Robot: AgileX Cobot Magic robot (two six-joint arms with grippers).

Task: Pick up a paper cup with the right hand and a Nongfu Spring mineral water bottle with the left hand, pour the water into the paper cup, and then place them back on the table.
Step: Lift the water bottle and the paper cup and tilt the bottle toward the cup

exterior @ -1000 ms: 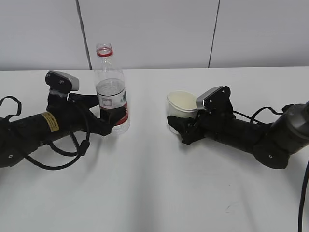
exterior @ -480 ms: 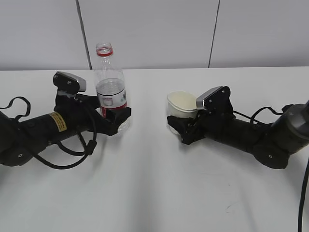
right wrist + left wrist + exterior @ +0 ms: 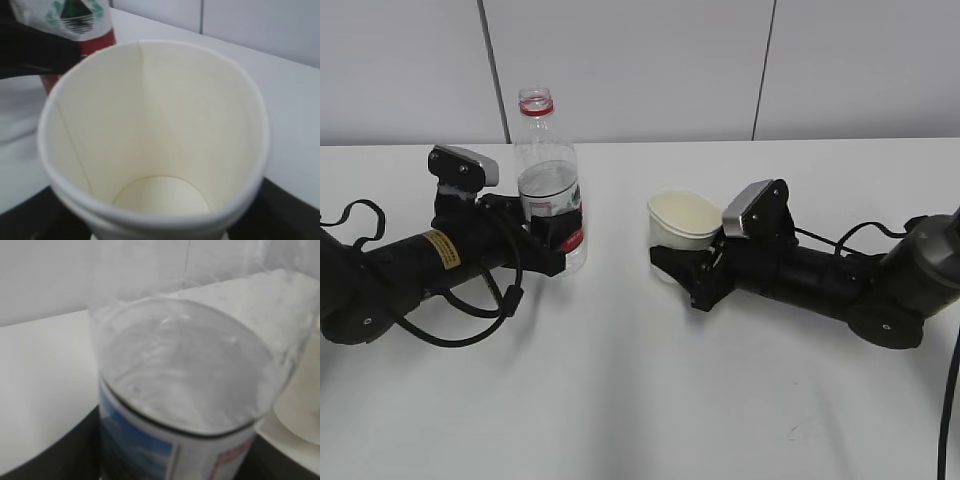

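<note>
Nongfu Spring mineral water bottle point(image 3: 550, 180): tall, clear plastic, capless, with a red neck ring and a red-and-white label around its lower half. It stands upright on the table point(image 3: 620, 400), left of centre and nearer the far edge. The water point(image 3: 185, 375) inside is clear and fills the lower part, its surface just above the label's top.

Paper cup point(image 3: 682, 232): small, off-white, with a rolled rim, a cream interior and a visible side seam. It is empty and tilted, mouth leaning away from the bottle, right of the bottle and apart from it, near the table's middle.
</note>
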